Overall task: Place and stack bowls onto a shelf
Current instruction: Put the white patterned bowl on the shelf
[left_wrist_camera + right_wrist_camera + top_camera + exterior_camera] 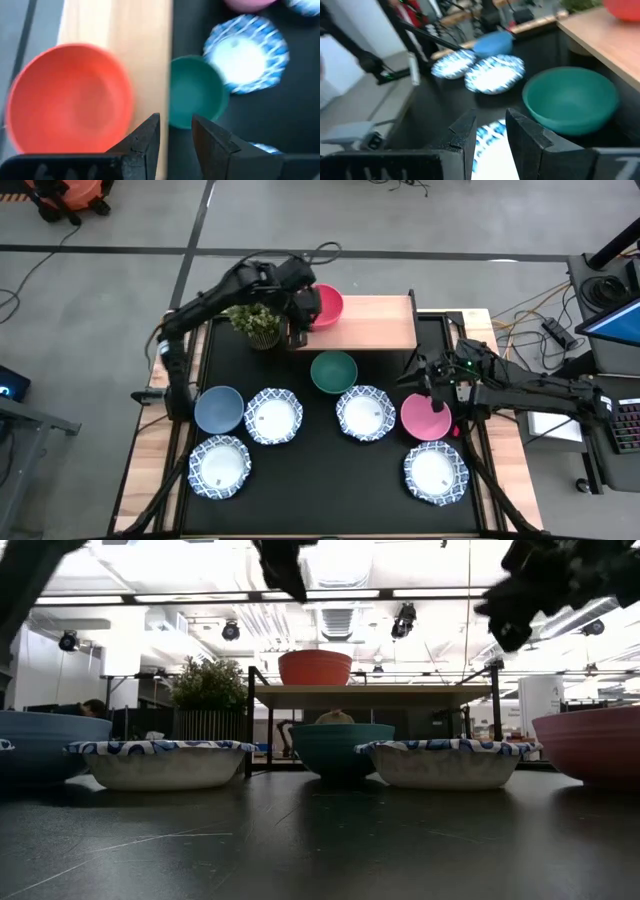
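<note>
The red bowl (328,304) sat on the shelf (375,322); my left gripper (298,330) hung released, seemingly empty; green bowl (333,371) next.

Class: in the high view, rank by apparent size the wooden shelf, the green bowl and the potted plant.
1. Light-wood rectangular shelf.
2. and 3. Round green bowl and small leafy potted plant look alike; the left arm partly hides the plant, so I won't rank them.

Shelf (372,323): pale wood board, smooth, matt; thin black metal legs. Red bowl (326,305), green bowl (333,372): smooth, plastic-looking, faint sheen. Patterned bowls (365,413): scalloped, glossy. Table mat (330,470): black, matt, lightly scuffed.
</note>
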Controlling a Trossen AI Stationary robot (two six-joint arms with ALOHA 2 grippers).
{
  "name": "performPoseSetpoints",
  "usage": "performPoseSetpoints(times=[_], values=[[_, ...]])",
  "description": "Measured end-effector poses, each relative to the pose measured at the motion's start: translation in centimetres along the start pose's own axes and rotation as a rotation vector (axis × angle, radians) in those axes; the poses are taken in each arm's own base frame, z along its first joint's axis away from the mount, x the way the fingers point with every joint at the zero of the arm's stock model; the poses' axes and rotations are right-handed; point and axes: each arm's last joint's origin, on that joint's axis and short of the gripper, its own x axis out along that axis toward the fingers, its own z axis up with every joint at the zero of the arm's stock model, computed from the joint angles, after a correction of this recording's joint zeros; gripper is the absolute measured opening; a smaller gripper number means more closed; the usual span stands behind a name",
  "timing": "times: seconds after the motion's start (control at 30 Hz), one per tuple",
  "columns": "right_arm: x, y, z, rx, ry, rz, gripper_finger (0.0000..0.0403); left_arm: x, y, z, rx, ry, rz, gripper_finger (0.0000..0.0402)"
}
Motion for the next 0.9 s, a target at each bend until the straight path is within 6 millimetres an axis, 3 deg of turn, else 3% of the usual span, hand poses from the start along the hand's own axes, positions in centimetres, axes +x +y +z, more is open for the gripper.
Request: performPoseSetpoints(times=[0.23, 0.57, 0.7, 0.9], values=[[1.2, 0.8, 0.6, 0.006, -0.042, 0.004, 0.0095, -1.1, -6.1, -1.8, 0.045, -0.206, -0.049, 0.0094], [4.4, 0.4, 2.2, 0.098, 0.129, -0.03, 0.0095, 2.2, -13.9, -9.0, 0.056, -0.516, -0.029, 0.0094], [5.9, 0.3, 2.6, 0.2, 0.294, -0.066, 0.0095, 3.5, -15.2, -12.3, 0.032, -0.583, 0.032, 0.0094], [8.4, 1.2, 2.7, 0.339, 0.564, -0.111, 0.0095, 4.1, -14.9, -16.1, -0.028, -0.587, 0.133, 0.0094]])
